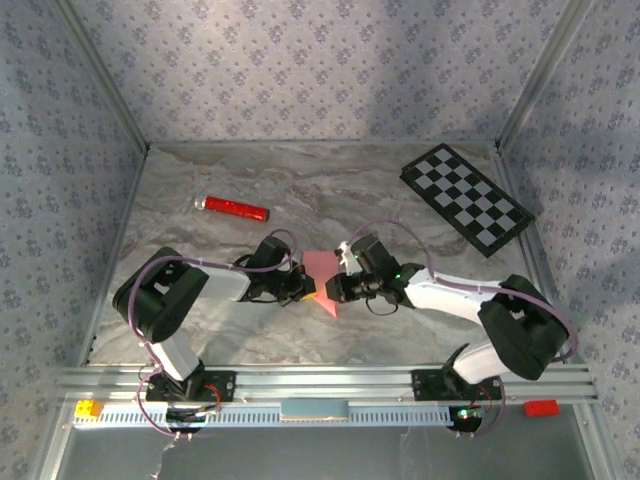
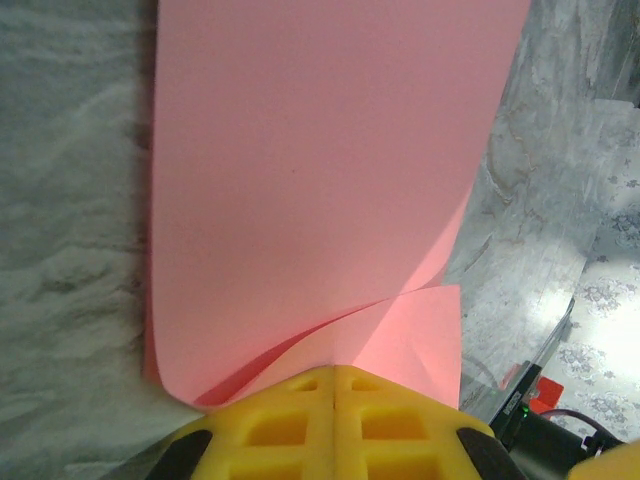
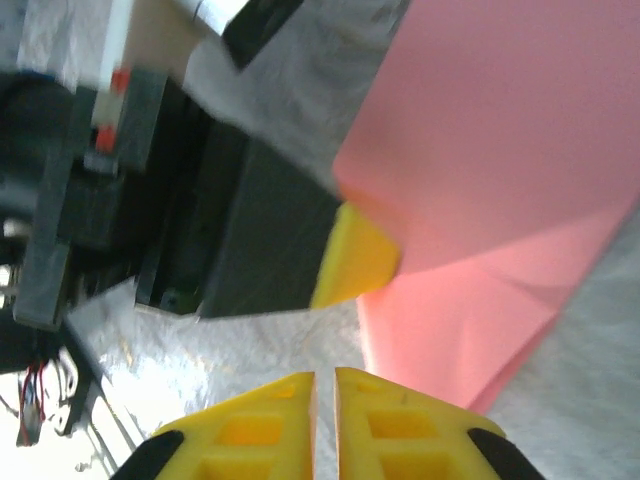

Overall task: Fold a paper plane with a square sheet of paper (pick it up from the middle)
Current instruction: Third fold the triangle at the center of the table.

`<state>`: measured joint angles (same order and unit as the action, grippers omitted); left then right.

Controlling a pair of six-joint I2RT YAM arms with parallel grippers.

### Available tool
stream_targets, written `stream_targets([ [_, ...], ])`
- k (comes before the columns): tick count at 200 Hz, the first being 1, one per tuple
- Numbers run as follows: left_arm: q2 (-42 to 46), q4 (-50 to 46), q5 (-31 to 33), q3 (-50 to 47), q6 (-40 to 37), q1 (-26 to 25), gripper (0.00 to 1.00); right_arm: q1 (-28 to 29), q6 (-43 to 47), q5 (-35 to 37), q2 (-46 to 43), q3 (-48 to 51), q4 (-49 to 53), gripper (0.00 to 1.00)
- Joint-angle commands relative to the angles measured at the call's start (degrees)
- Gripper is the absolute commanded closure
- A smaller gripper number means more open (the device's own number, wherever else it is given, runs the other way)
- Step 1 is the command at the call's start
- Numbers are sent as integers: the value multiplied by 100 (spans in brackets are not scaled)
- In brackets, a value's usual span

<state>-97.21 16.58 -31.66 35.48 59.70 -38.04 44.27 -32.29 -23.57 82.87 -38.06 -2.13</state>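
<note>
The square sheet of paper (image 1: 322, 270) is pink, partly folded, and held up just above the marble table between the two arms. In the left wrist view the sheet (image 2: 310, 180) rises from my left gripper (image 2: 333, 372), whose yellow jaws are pressed together on its lower edge; a folded flap lies at the lower right. My left gripper (image 1: 305, 292) faces my right gripper (image 1: 333, 288) across the sheet. In the right wrist view my right gripper (image 3: 324, 378) stands with its jaws nearly touching and nothing between them, just left of the paper (image 3: 500, 150). A left fingertip (image 3: 360, 255) pokes out at the paper's edge.
A red cylinder (image 1: 232, 208) lies at the back left of the table. A black-and-white checkerboard (image 1: 467, 198) lies at the back right. Patterned walls close in three sides, and a metal rail (image 1: 320, 382) runs along the near edge.
</note>
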Motion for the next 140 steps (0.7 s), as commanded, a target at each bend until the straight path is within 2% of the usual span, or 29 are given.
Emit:
stream_targets([
  [1,-141,-294,213,62,-121,-39,100,190,-40,-263,336,-234,157,91],
  [75,-142,-313,205,73,-125,-36,100,474,105,124,1175,-933,866,94],
  [140,-143,-349,230,90,-145,-38,100,457,60,329,1338,-857,1011,94],
])
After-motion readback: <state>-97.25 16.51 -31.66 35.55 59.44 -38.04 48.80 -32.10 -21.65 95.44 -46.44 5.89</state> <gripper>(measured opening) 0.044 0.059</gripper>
